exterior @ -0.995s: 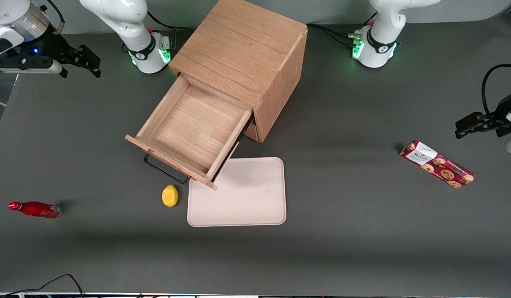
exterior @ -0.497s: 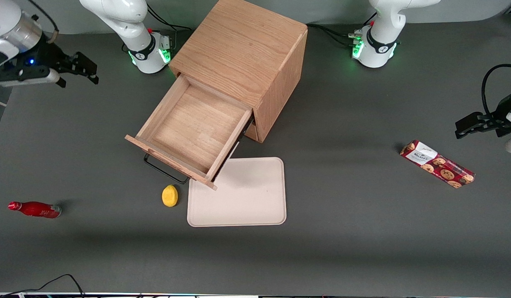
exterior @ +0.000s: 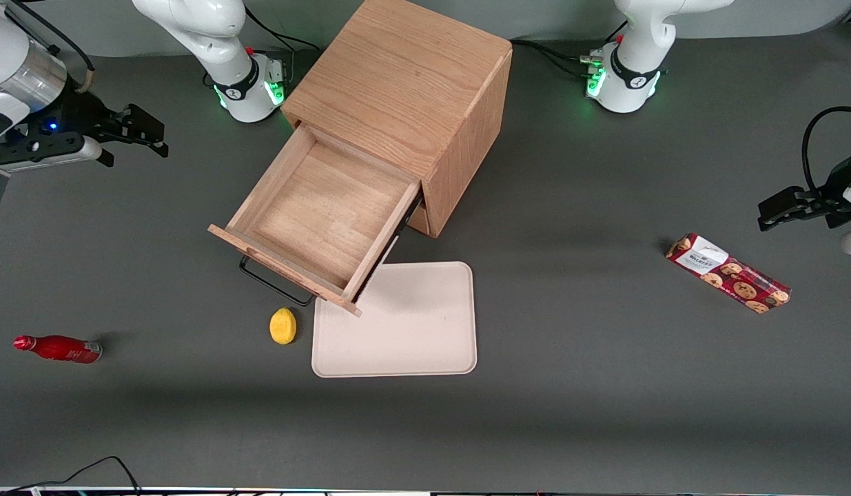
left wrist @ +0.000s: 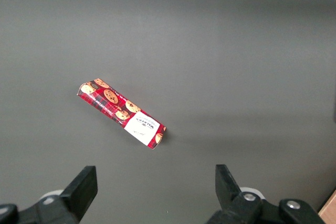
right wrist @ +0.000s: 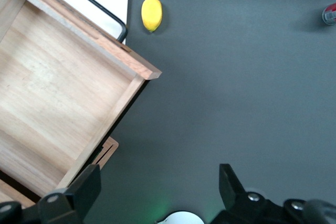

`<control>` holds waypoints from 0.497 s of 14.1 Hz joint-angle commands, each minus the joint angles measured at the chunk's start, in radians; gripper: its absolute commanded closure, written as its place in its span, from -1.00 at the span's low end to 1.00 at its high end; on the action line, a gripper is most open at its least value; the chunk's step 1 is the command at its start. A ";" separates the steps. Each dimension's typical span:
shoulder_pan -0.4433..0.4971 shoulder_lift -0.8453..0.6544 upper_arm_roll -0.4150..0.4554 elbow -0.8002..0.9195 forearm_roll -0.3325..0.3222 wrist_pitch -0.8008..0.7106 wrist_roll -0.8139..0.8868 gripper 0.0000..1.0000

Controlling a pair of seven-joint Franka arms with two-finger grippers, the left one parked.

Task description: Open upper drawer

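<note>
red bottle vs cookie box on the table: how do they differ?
The red bottle lies toward the working arm's end of the table; the cookie box lies toward the parked arm's end. The bottle is plain red and round with a narrow neck; the box is flat-sided, printed with cookies and a white label. The bottle lies level across the front view; the box lies slanted. Both are red and lie flat. The gripper hangs open, clear of the pulled-out upper drawer.
</note>
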 commanded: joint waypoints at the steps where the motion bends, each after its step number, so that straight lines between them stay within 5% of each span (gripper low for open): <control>1: 0.293 0.015 -0.226 0.022 -0.059 -0.015 0.186 -1.00; 3: 0.430 0.009 -0.349 0.025 -0.088 -0.015 0.216 -1.00; 7: 0.422 0.019 -0.360 0.051 -0.088 -0.025 0.226 -1.00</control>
